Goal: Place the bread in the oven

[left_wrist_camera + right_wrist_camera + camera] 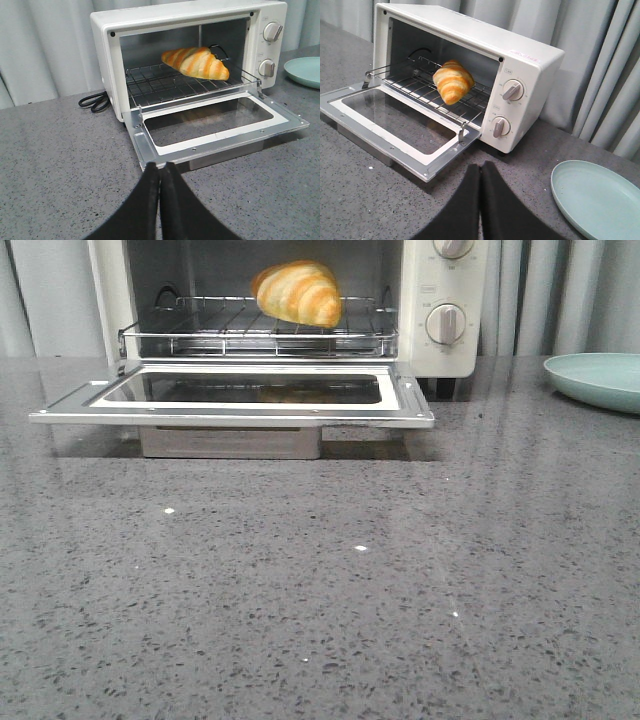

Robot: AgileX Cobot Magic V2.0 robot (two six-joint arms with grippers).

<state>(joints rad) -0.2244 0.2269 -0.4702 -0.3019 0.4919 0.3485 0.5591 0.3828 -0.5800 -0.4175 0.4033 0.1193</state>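
The bread (298, 293), a golden bun with orange-brown stripes, lies on the wire rack (200, 328) inside the cream-white oven (440, 300). The oven's glass door (410, 410) is dropped open and lies flat. The bread also shows in the left wrist view (196, 63) and the right wrist view (452, 81). My left gripper (160, 167) is shut and empty, back from the door's front left corner. My right gripper (480, 166) is shut and empty, in front of the oven's knob side. Neither gripper shows in the front view.
A pale green plate (600, 378) sits on the grey speckled counter (320, 590) to the right of the oven; it also shows in the right wrist view (600, 197). A black power cord (95, 101) lies left of the oven. Grey curtains hang behind.
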